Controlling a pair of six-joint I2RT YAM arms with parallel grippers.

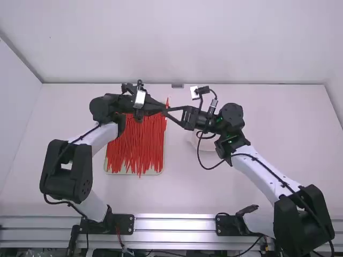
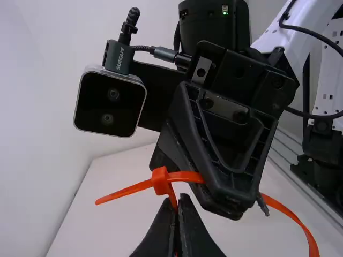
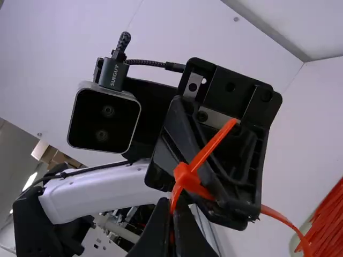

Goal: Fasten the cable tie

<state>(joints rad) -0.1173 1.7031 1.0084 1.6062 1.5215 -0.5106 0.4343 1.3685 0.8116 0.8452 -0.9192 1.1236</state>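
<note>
Both grippers meet above the table's far middle, holding one orange cable tie [image 1: 167, 104] in the air between them. In the left wrist view my left gripper [image 2: 178, 202] is shut on the strap just below the tie's head [image 2: 159, 181]; the strap loops past the right gripper's black body [image 2: 230, 155] and its tail trails off [image 2: 292, 217]. My right gripper [image 3: 171, 208] is shut on the strap under the head [image 3: 185, 174], and the free end slants up across the left gripper's body [image 3: 214, 150]. From above, the left gripper [image 1: 159, 109] and right gripper [image 1: 172, 113] nearly touch.
A pile of orange cable ties [image 1: 136, 142] lies on a pale mat [image 1: 161, 170] under the left arm. A small white container [image 1: 192, 140] sits beneath the right gripper. A rail [image 1: 171, 222] runs along the table's near edge.
</note>
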